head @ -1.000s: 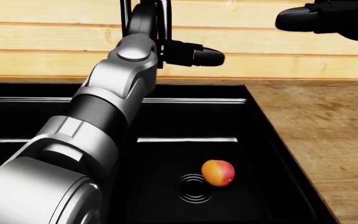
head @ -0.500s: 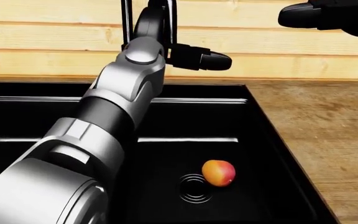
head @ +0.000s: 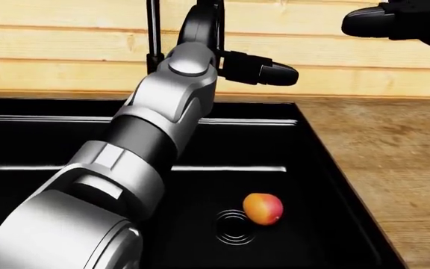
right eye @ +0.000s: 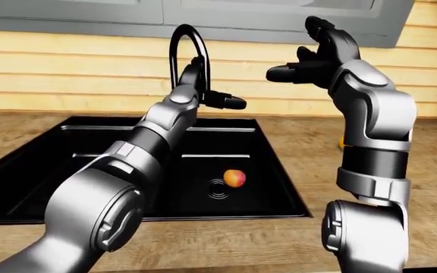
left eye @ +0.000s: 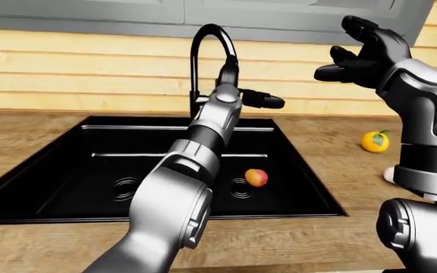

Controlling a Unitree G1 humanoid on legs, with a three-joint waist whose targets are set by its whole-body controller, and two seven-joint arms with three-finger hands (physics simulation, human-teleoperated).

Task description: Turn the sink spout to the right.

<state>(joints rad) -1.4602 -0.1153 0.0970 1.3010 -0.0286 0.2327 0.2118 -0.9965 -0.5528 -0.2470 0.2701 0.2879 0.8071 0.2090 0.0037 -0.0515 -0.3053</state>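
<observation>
**Left Hand at the Spout, Right Hand Held Clear**

The left hand reaches up over the black sink to the downturned end of the spout. The spout, a black gooseneck, rises from the far rim of the sink just left of this hand, arches above it and comes down to meet it. The wrist and the spout end overlap in all three views, so whether the fingers are wrapped round the tube or only pressed against its side cannot be told. One finger sticks out straight to the right of the wrist, free of the tube. Judged from this placement, the hand sits on the spout end because that point gives the longest lever about the base for a swing to the right.

Below and slightly right of the left hand, a peach-coloured fruit lies in the basin beside the drain. It takes no part in the task.

Well to the right, the right hand is raised above the counter with its fingers spread and nothing in them. This position probably keeps the spout's path to the right unobstructed. Below it, an orange fruit rests on the counter.
</observation>
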